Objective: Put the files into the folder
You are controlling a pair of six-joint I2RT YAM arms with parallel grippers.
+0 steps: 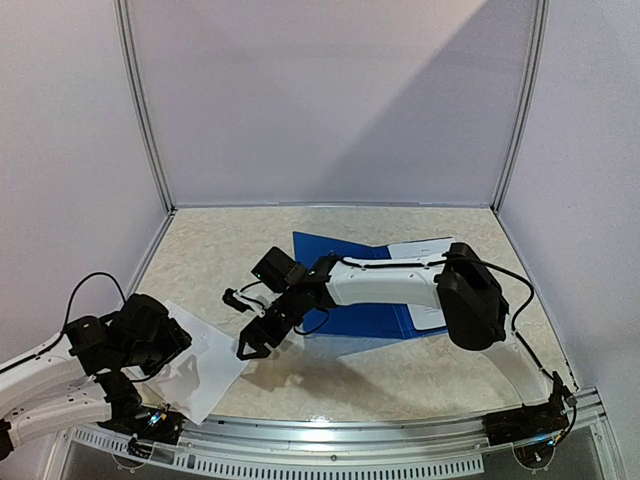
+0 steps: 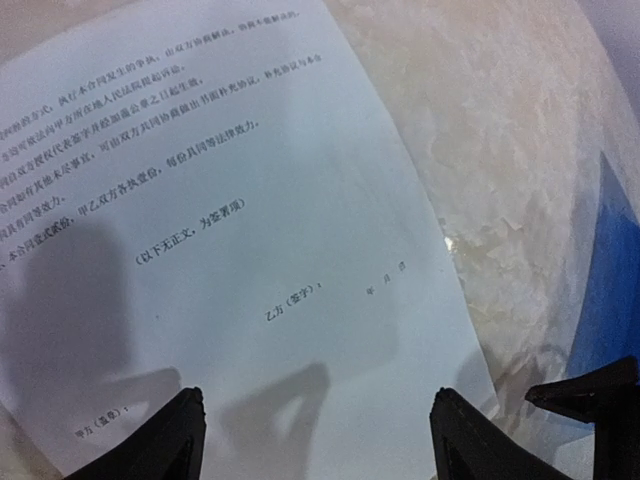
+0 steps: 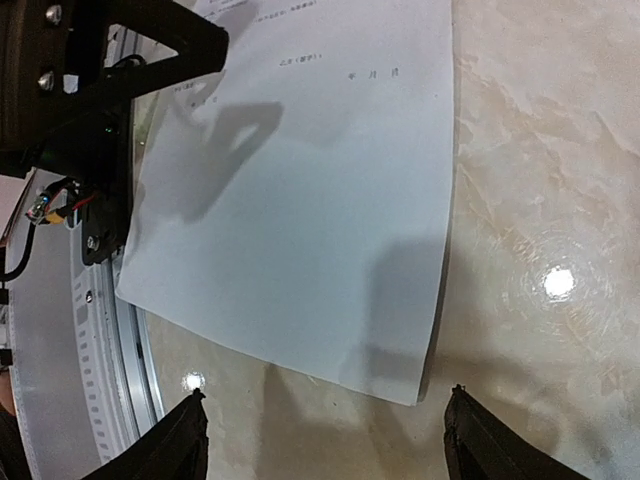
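In the overhead view a single printed sheet (image 1: 207,365) lies flat on the marbled table (image 1: 400,385) at the lower left of the frame, and its near corner reaches the metal rail (image 1: 350,440) along the bottom edge. The blue folder (image 1: 368,320) lies at the centre of the frame, well apart from that sheet. More white paper (image 1: 420,248) shows at the folder's right side, partly hidden by the right arm that stretches across it.

The left gripper (image 2: 320,440) hangs over the lower part of the sheet. In its wrist view both fingertips (image 2: 170,445) sit at the bottom corners, spread wide with nothing between them, and lines of black text fill the upper left. A strip of the folder shows at the right edge of that view.

The right gripper (image 3: 320,440) hangs just beyond the blank end of the same sheet, over the sheet's edge and the bare table. Its fingers are also wide apart and hold nothing. The left gripper's black body fills the upper left of the right wrist view, close above the sheet.
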